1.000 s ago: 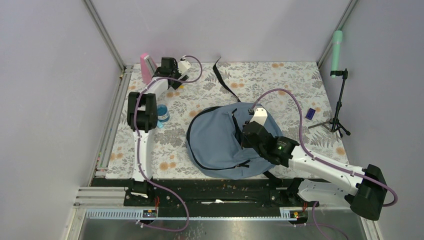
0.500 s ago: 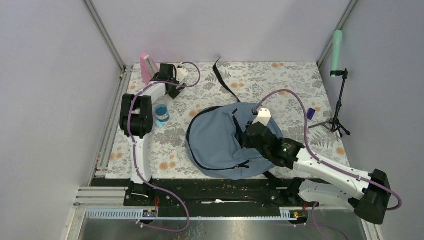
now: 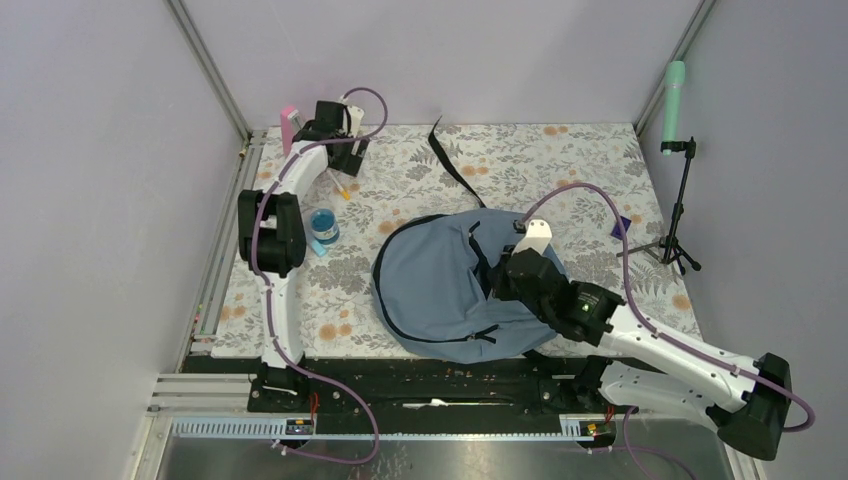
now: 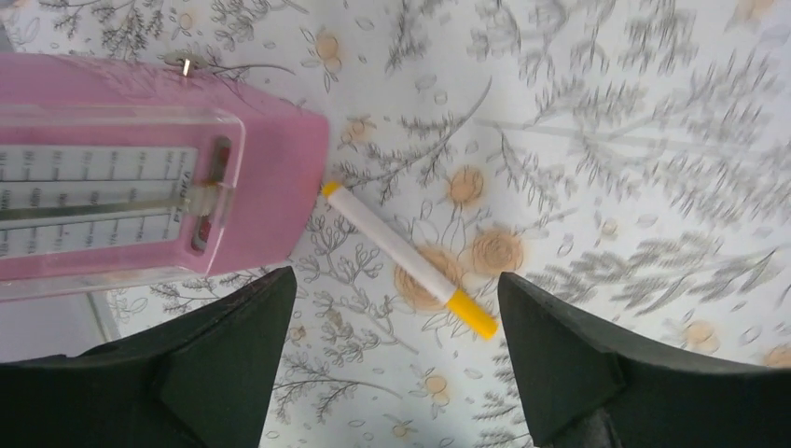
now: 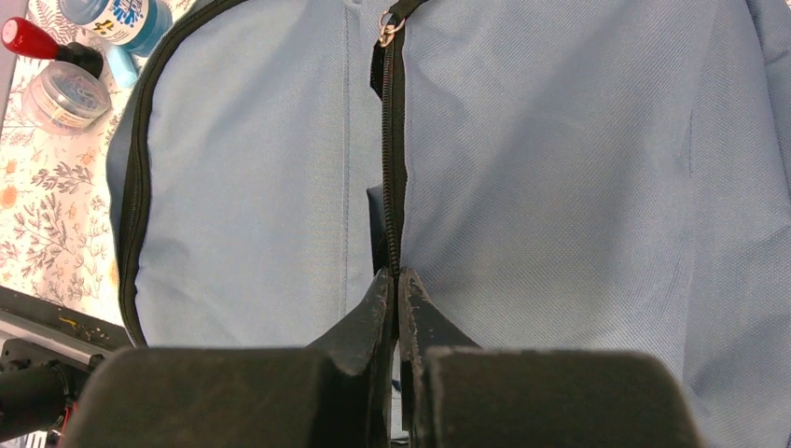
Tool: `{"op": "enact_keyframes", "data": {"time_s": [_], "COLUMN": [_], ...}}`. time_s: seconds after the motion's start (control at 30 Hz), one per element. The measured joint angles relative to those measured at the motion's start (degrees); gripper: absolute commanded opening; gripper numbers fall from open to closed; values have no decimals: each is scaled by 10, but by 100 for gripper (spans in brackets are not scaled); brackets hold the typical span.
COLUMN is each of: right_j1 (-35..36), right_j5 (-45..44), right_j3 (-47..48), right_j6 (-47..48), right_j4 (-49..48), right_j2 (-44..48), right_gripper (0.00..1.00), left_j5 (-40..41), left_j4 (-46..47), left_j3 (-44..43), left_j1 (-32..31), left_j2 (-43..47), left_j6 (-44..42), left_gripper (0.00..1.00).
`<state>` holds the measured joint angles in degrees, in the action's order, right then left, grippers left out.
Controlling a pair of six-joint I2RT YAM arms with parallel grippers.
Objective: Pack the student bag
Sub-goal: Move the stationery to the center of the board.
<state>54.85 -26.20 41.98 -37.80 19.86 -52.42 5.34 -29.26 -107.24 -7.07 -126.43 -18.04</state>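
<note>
Over a marker (image 4: 408, 259) by the metronome (image 4: 140, 177), left hand (image 4: 396, 287) released; right hand (image 5: 396, 280) clenched on student bag (image 5: 578, 187) zipper (image 5: 392, 140)

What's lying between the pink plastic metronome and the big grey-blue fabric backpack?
A white marker with yellow ends on the flowery cloth, seen in the top and left wrist views.

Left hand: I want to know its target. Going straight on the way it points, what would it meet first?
Most likely the yellow-tipped white pen on the table, centred under the open left hand; the pink metronome lies just aside. Depth is unclear.
</note>
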Motion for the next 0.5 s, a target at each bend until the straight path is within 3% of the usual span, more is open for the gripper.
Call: {"op": "enact_keyframes", "data": {"time_s": [0.13,0.37,0.5], "right_j1": [0,0,0], "right_j5": [2,2,1], "right_j3": [-5,-15,-18], "right_j6": [0,0,0], "right_j4": [7,17,18], "right_j2": [18,48,56], "right_gripper": [0,0,0], "left_j5": [3,-12,-18], "left_j4": [-37,-84,-81], "left_j3": [-67,-69,-58], "left_j1": [1,30,50], "left_j2": [-27,-46,-47], "left_j6": [86,261,321], "left_gripper": [73,63,59]}}
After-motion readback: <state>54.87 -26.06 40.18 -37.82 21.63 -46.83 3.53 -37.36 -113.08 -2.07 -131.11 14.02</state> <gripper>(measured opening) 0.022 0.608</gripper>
